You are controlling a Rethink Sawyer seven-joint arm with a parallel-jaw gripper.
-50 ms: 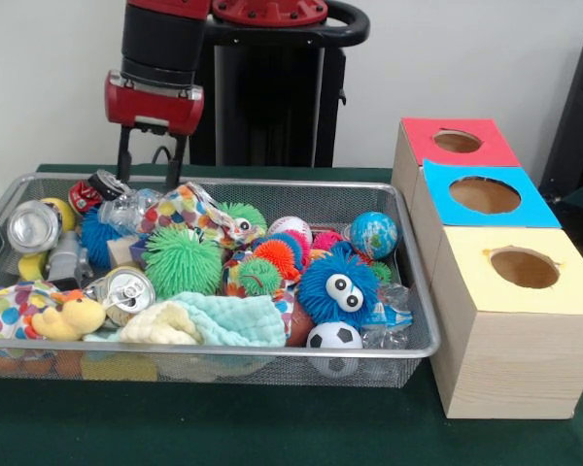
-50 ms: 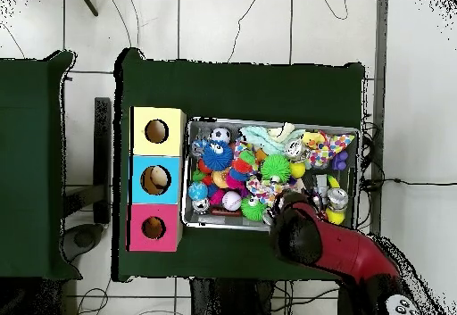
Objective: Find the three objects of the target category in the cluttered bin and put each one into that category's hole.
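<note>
Wire mesh bin (image 1: 413, 351) overflowing with toys; red-and-black claw (image 1: 152, 157) hovering spread, empty, over clear plastic bottle. Risking: prongs snagging patterned cloth (image 1: 189, 209), dragging neighbours out.

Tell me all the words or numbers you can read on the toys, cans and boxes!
No text can be read in either view.
Red can: it has markings, too blurred to read.
Silver can: only its plain top shows.
Boxes (red, blue, yellow): plain coloured tops with holes, no labels.
</note>
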